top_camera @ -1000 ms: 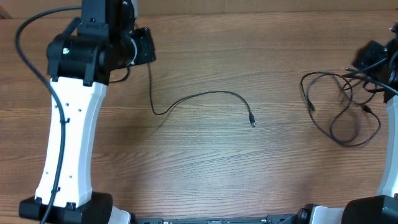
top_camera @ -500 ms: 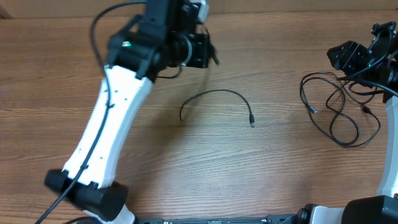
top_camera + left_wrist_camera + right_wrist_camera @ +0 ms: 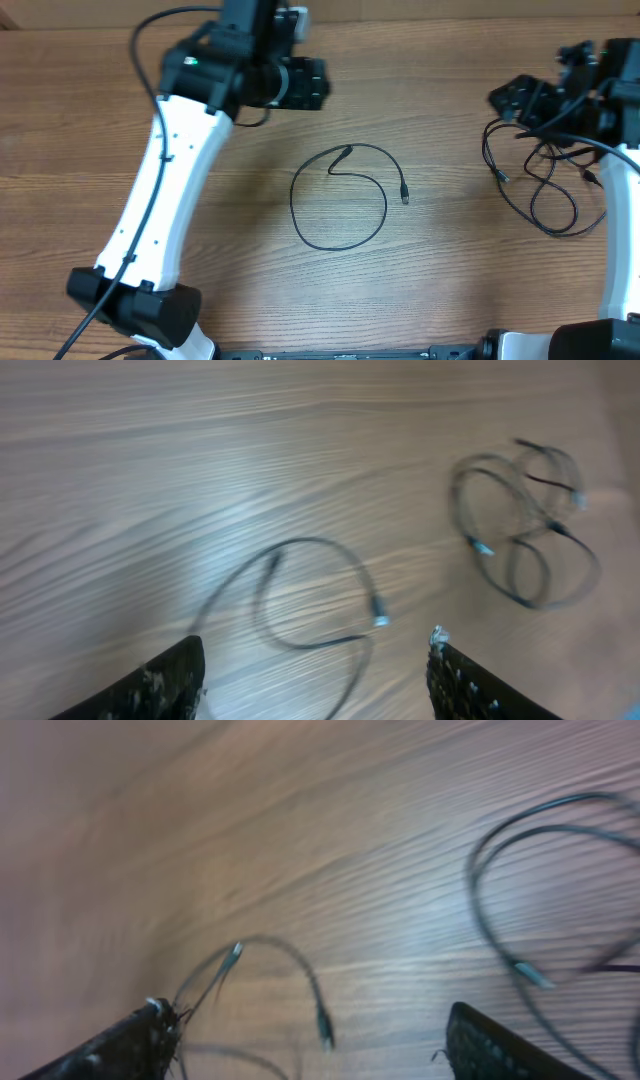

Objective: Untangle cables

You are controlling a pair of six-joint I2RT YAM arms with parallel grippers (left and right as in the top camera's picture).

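One thin black cable (image 3: 340,197) lies by itself mid-table, curled into a round loop with a small plug (image 3: 405,196) at its right end. Above and behind it hangs my left gripper (image 3: 312,85), open and holding nothing. In the left wrist view the same loop (image 3: 300,595) lies below the open left gripper (image 3: 315,643). Several more cables (image 3: 545,180) lie in loose tangled loops at the right. My right gripper (image 3: 512,100) hovers over their far-left side, open and empty. The right wrist view shows a cable (image 3: 300,970) between the spread fingers of that gripper (image 3: 308,1010).
The wooden table (image 3: 450,290) carries only the cables. The left arm's white link (image 3: 160,200) slants across the table's left side. The right arm's white link (image 3: 625,240) runs down the right edge.
The left gripper opened and let go of the single cable, which fell and curled into a loop. The right gripper moved left over the tangle and opened wider.
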